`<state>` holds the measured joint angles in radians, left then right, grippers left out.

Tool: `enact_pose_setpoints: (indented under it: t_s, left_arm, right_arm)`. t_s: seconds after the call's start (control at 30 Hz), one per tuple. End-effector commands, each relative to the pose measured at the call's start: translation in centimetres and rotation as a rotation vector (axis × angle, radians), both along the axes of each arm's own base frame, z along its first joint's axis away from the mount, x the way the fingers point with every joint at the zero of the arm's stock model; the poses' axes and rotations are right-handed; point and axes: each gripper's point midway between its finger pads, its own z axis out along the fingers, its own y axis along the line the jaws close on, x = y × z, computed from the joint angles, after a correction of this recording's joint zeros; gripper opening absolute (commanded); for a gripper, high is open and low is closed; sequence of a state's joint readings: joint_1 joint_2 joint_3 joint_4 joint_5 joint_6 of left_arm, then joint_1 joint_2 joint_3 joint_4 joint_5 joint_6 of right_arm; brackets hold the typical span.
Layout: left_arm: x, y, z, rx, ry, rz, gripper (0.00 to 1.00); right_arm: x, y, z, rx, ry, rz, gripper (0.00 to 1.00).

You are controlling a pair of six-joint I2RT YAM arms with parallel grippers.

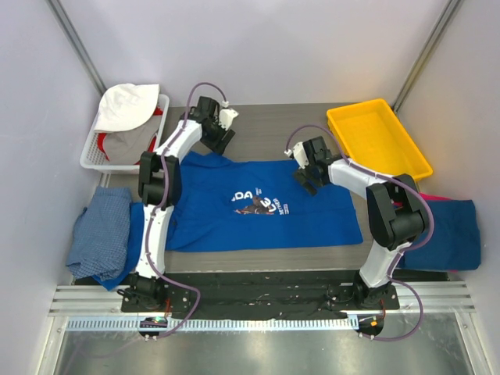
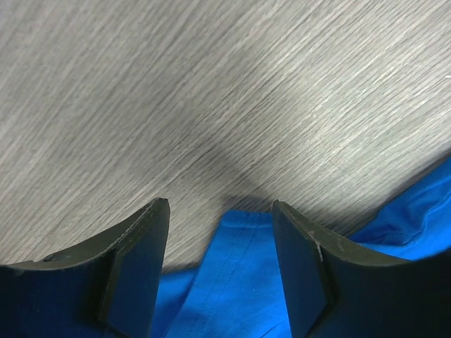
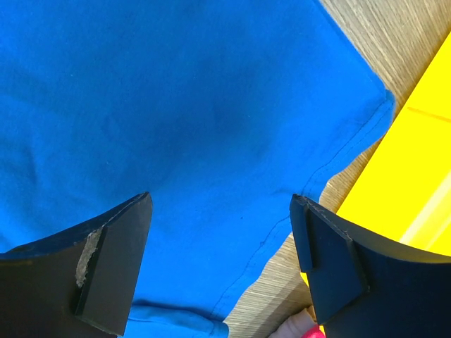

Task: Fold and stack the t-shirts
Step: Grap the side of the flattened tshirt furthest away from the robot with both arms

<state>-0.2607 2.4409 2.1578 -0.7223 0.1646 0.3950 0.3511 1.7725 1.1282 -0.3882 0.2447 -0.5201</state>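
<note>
Centrally in the overhead view, the royal blue t-shirt (image 1: 234, 223) lies spread flat on the desk (image 1: 266, 125), its round white-and-brown print (image 1: 258, 203) near the middle and its long edges fairly straight. Bare grey wood grain runs above its upper edge.

At its upper left corner sits the left pincer (image 1: 222, 143). In that wrist view its dark fingers (image 2: 141, 267) stand partly apart, with a soft cloth corner (image 2: 236, 267) reaching up between them. They hold nothing.

The right pincer (image 1: 306, 181) is at the upper right edge, its jaws wide and empty over smooth knit with a stitched hem (image 3: 331, 162).

A hard yellow tray (image 1: 379, 141) lies just beyond that corner. A checked blue shirt (image 1: 100, 230) crowds the left edge, and a darker blue one (image 1: 453, 234) hangs at the right. A white basket (image 1: 87, 156) of cloth fills the upper left.
</note>
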Motion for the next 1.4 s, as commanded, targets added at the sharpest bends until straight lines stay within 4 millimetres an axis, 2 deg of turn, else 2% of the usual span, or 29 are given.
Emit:
enact_pose_setpoints:
  t_s: [0.0, 0.23, 0.43, 0.8, 0.9, 0.93, 0.97, 1.1, 1.17, 1.27, 1.37]
  left_arm:
    - [0.0, 0.1, 0.1, -0.008, 0.006, 0.019, 0.64]
    - [-0.7, 0.5, -0.8, 0.003, 0.024, 0.028, 0.64]
    - [-1.0, 0.6, -1.6, 0.000, 0.050, 0.033, 0.56]
    - [-2.3, 1.0, -2.9, 0.014, 0.101, 0.026, 0.26]
    - [-2.4, 0.9, -2.9, 0.015, 0.102, 0.023, 0.13]
    - [-2.3, 1.0, -2.9, 0.015, 0.100, 0.025, 0.02]
    - [-2.3, 0.9, -2.8, 0.015, 0.097, 0.024, 0.00]
    - [-1.9, 0.9, -2.6, 0.007, 0.088, 0.034, 0.00]
    - [-1.8, 0.7, -2.3, 0.002, 0.082, 0.031, 0.00]
    - [-1.7, 0.7, -2.2, 0.001, 0.078, 0.034, 0.00]
    - [-1.9, 0.8, -2.3, 0.003, 0.082, 0.033, 0.00]
  right_arm:
    - [0.8, 0.2, 2.4, 0.029, -0.082, -0.007, 0.87]
    - [0.6, 0.4, 2.0, 0.043, -0.073, -0.009, 0.86]
    - [0.4, 0.2, 2.1, 0.044, -0.076, -0.009, 0.86]
    - [0.7, -0.1, 2.2, 0.021, -0.087, -0.017, 0.85]
    - [0.8, -0.1, 2.1, 0.017, -0.087, -0.018, 0.85]
    - [0.8, -0.1, 2.1, 0.016, -0.086, -0.018, 0.85]
    - [0.7, -0.2, 2.0, 0.015, -0.085, -0.020, 0.85]
    - [0.8, -0.7, 1.9, -0.012, -0.092, -0.033, 0.85]
    - [1.2, -1.5, 1.9, -0.055, -0.112, -0.072, 0.84]
    - [2.6, -2.1, 2.4, -0.078, -0.168, -0.107, 0.84]
    - [4.3, -1.8, 2.8, -0.041, -0.190, -0.137, 0.84]
